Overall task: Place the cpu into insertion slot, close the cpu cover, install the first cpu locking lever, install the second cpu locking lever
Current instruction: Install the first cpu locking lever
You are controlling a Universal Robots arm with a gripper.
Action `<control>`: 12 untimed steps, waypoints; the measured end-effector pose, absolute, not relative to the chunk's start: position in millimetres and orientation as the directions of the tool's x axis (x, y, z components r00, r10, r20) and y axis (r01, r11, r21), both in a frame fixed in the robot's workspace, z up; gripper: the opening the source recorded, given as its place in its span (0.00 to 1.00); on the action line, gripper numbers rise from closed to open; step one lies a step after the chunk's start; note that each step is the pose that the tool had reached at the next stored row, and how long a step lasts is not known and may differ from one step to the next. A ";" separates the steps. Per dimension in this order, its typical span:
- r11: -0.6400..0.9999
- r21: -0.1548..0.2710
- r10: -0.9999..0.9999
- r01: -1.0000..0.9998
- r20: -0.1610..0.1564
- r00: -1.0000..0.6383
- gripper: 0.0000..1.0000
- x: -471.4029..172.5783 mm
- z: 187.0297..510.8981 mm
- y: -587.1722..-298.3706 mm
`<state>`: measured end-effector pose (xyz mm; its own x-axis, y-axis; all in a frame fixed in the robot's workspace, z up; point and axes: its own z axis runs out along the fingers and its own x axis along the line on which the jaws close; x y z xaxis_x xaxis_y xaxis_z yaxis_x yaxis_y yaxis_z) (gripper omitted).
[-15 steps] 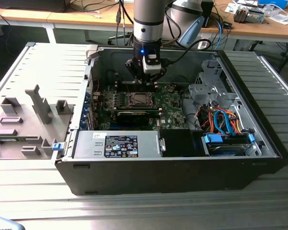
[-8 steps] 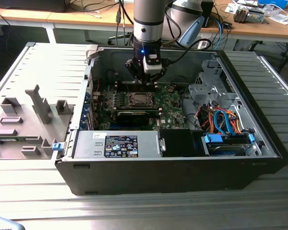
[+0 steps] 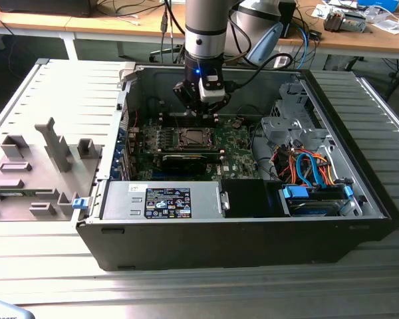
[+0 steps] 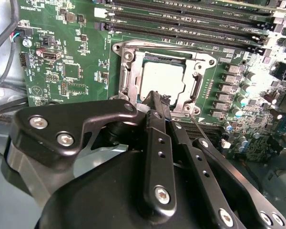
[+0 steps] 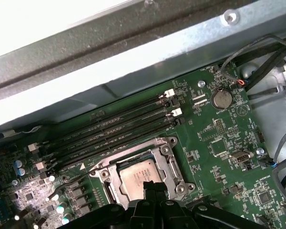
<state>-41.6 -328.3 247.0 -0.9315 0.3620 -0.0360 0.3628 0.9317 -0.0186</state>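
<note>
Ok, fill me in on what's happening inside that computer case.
The robot arm's pincer hangs low over the motherboard, right at the insertion slot. The cpu already lies in the slot, and the cpu cover is down around it, its silver face showing through the window.

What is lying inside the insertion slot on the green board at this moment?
The cpu lies in the insertion slot, with the cpu cover framing it. The gripper hides its near edge.
</note>
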 end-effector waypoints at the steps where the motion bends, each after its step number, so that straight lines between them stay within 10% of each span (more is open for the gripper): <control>1: 0.933 -0.019 0.360 0.361 -0.036 -0.932 0.11 -41.6 247.0 -328.3; 12: 0.939 -0.019 0.342 0.343 -0.036 -0.939 0.11 -41.6 247.0 -328.3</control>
<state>-41.6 -328.3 247.0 -0.9391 0.3417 -0.0360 0.3425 0.9393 -0.0187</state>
